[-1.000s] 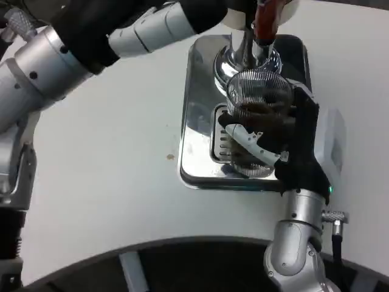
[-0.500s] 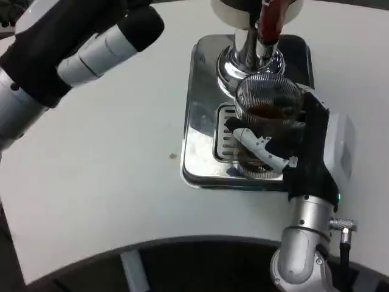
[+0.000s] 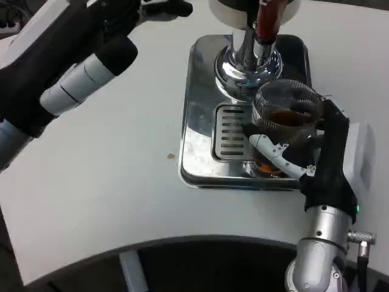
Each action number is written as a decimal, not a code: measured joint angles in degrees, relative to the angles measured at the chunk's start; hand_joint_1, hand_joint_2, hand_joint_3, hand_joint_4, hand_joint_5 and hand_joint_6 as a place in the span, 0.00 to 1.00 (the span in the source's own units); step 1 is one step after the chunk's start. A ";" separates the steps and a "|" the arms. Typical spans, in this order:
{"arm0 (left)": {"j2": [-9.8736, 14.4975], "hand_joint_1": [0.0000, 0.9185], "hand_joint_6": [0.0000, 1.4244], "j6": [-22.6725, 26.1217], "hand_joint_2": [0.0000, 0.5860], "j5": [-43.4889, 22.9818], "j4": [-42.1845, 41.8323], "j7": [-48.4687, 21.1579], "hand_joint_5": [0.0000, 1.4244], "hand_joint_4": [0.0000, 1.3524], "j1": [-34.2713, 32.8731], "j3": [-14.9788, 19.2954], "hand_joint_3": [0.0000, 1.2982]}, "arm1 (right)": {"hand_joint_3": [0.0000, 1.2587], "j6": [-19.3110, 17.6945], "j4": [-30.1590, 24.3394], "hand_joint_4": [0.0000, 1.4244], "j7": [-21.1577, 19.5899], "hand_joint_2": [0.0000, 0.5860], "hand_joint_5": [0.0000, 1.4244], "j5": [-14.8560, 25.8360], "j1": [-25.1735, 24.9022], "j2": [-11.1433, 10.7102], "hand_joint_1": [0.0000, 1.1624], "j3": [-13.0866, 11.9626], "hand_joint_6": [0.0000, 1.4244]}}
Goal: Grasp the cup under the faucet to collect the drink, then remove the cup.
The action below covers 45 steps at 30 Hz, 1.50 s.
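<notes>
The right hand (image 3: 316, 161) grasps the ribbed clear glass cup (image 3: 284, 125), its fingers (image 3: 276, 153) wrapped around the wall; dark brown drink fills the lower part. The cup sits over the right near part of the shiny steel drip tray (image 3: 197, 121), right of the slotted grate (image 3: 231, 131) and just near of the chrome faucet column (image 3: 248, 58) with its red handle (image 3: 267, 18). The left hand (image 3: 130, 12) is at the far left above the white table (image 3: 103, 182); I cannot tell its state.

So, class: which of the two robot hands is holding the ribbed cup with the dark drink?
The right robot hand, at the drip tray's right side, grips the cup. The left robot hand is raised at the table's far left, away from it.
</notes>
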 measured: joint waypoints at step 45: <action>0.40 0.00 0.08 1.12 0.18 12.94 -11.46 5.90 0.09 0.06 24.41 -3.25 0.06 | 0.69 1.91 -30.80 0.69 12.80 0.21 0.81 -0.05 22.83 -1.50 0.89 2.80 0.99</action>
